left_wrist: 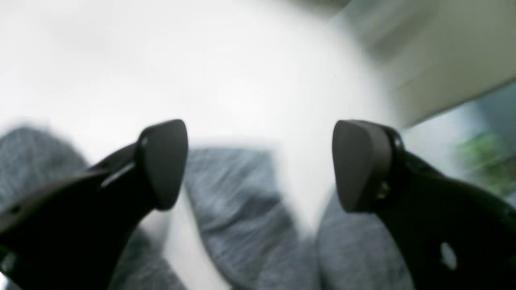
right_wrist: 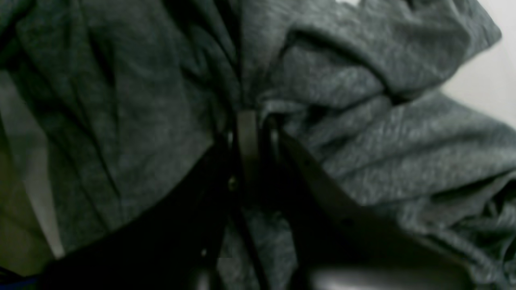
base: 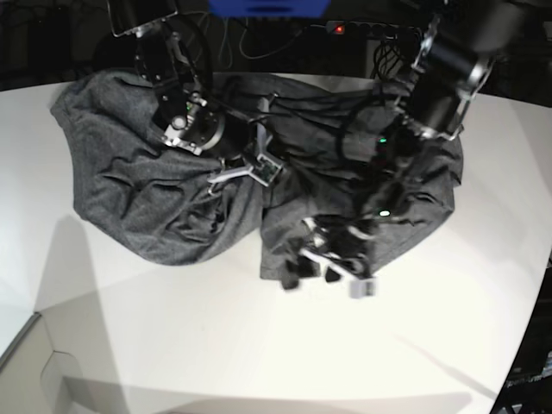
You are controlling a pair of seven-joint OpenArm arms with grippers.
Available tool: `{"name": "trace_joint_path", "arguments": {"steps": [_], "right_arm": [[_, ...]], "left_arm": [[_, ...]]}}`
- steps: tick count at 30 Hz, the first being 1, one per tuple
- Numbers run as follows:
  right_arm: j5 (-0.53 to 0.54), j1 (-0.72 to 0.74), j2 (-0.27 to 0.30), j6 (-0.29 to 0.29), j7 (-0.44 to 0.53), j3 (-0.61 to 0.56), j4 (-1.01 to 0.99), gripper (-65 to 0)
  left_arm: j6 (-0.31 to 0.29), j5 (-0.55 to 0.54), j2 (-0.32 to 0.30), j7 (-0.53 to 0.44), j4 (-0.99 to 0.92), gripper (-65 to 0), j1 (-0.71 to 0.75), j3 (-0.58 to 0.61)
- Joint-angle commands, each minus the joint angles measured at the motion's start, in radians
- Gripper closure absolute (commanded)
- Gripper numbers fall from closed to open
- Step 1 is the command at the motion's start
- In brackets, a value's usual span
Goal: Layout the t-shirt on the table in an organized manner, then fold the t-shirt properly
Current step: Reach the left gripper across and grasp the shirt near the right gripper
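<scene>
Jaws spread wide and empty on the left gripper (left_wrist: 260,165), hung over the near hem of the t-shirt (base: 155,194); jaws of the right gripper (right_wrist: 252,133) are pinched tight on a fold of the t-shirt mid-garment. Cloth is seen bunched and wrinkled on the table (base: 259,345), 2 lobes split by a gap. Layout is judged barely begun; flattening and all folds are left. Left arm is reached forward and low; right arm is angled down from the far edge.

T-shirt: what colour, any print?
Heathered dark grey, plain with no print visible. The t-shirt shows best in the right wrist view.
</scene>
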Motion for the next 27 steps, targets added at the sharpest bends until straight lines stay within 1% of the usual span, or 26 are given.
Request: {"name": "trace_joint_path", "arguments": {"steps": [1,3,7,9,12,15,17,18,20,22,27], "right_arm": [[0.019,0.014,-0.007,-0.001,0.024,0.000,0.021,0.0],[0.019,0.014,-0.007,-0.001,0.023,0.005,0.019,0.0],[0.019,0.017,-0.007,-0.001,0.023,0.007,0.022,0.0],[0.019,0.018,-0.008,-0.001,0.024,0.007,0.018,0.0],[0.019,0.020,-0.010,-0.001,0.024,0.002,0.018,0.0],[0.019,0.022,-0.010,-0.001,0.024,0.000,0.018,0.0],[0.019,0.023,-0.010,-0.001,0.026,-0.001,0.018,0.0],[0.019,0.023,-0.010,-0.001,0.026,-0.001,0.018,0.0],[0.019,0.023,-0.010,-0.001,0.026,0.000,0.018,0.0],[0.019,0.023,-0.010,-0.001,0.026,0.005,0.018,0.0],[0.019,0.023,-0.007,-0.001,0.026,0.005,0.018,0.0]], "left_arm": [[-0.006,0.008,0.015,-0.035,0.007,-54.3,-0.037,0.023],[0.019,0.017,0.029,-0.035,-0.004,-54.3,-0.041,0.036],[0.043,0.019,0.061,-0.035,0.007,-54.0,-0.043,0.043],[0.066,0.020,0.078,-0.034,0.007,-54.0,-0.057,0.047],[0.103,0.029,0.092,-0.034,-0.009,-53.9,-0.090,0.133],[0.175,0.069,0.100,-0.034,-0.015,-53.4,-0.126,0.236],[0.229,0.075,0.117,-0.034,-0.035,-49.8,-0.143,0.274],[0.253,0.072,0.127,-0.034,-0.056,-46.6,-0.147,0.279],[0.284,0.072,0.137,-0.034,-0.102,-40.9,-0.149,0.276],[0.293,0.072,0.141,-0.034,-0.135,-40.2,-0.149,0.277],[0.295,0.077,0.169,-0.034,-0.184,-44.8,-0.147,0.276]]}}
